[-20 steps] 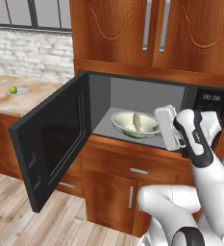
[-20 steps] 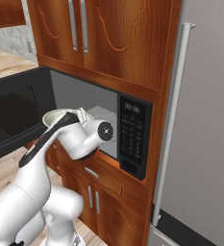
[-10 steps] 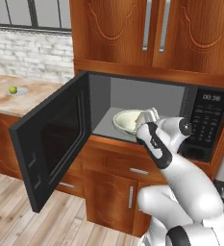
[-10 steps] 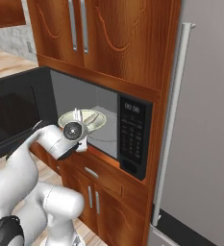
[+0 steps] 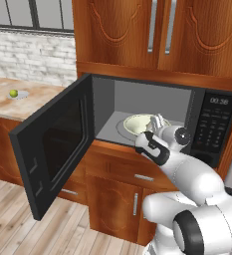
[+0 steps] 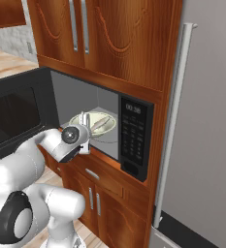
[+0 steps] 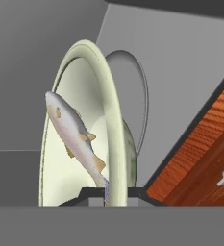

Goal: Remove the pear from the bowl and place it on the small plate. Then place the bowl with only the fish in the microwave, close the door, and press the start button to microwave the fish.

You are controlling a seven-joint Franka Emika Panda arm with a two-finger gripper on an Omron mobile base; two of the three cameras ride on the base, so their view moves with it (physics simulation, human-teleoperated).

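I work in a kitchen: brown wooden cabinets (image 5: 152, 35) upper frame, built-in microwave (image 5: 157, 119) at centre, brick backsplash (image 5: 30, 60) upper left.

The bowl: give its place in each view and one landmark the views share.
Left base view: the bowl sits mid-frame inside the microwave, just behind the hand.
Right base view: left of centre, in the cavity, left of the control panel.
Hand view: centre-left, seen rolled on edge, the fish inside.
Shared landmark: the round turntable outline on the microwave floor.
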